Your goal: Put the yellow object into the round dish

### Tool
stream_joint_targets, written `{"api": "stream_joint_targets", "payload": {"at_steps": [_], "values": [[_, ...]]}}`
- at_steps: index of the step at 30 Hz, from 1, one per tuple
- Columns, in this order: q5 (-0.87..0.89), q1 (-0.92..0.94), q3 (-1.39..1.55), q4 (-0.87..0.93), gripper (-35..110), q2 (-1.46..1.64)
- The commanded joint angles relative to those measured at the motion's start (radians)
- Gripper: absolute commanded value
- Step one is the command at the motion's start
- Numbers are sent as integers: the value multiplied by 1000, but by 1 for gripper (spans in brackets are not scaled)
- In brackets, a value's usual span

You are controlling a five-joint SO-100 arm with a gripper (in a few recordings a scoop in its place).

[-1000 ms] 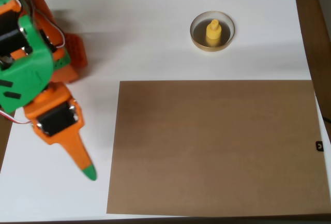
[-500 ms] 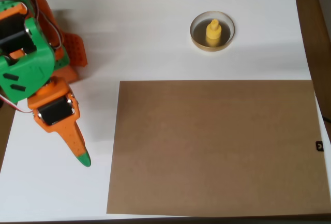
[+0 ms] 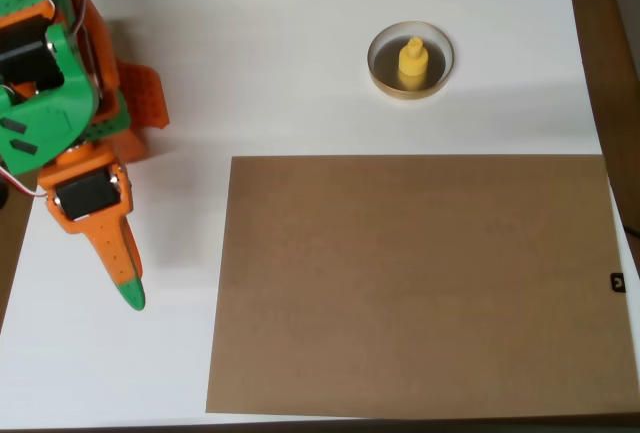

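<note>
The yellow object point(image 3: 411, 62) stands upright inside the round dish point(image 3: 383, 76), knob up, at the back of the white table in the overhead view. The dish has a tan rim and a dark inside. My orange and green gripper point(image 3: 129, 293) is far off at the left edge, pointing down toward the table's front. Its green-tipped fingers are about half open, one over the other in the overhead view, with nothing between them. A wide stretch of table separates it from the dish.
A large brown cardboard sheet point(image 3: 415, 283) lies flat over the front right of the white table point(image 3: 250, 53). An orange base part point(image 3: 140, 98) of the arm sits at the left. A dark wooden edge point(image 3: 605, 43) runs along the right side.
The arm has drawn back toward the left edge, and the gripper tip has moved left and up in the picture. The yellow object and dish have not moved.
</note>
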Motion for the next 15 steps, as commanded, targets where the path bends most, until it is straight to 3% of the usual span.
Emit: {"api": "stream_joint_targets", "payload": {"at_steps": [1,8,13,15], "values": [[8,21,8,11,22,21],[43,32,9,26,18,21],[-12,8,11,28,0,21],[-23,-5,11,28,0,21]]}}
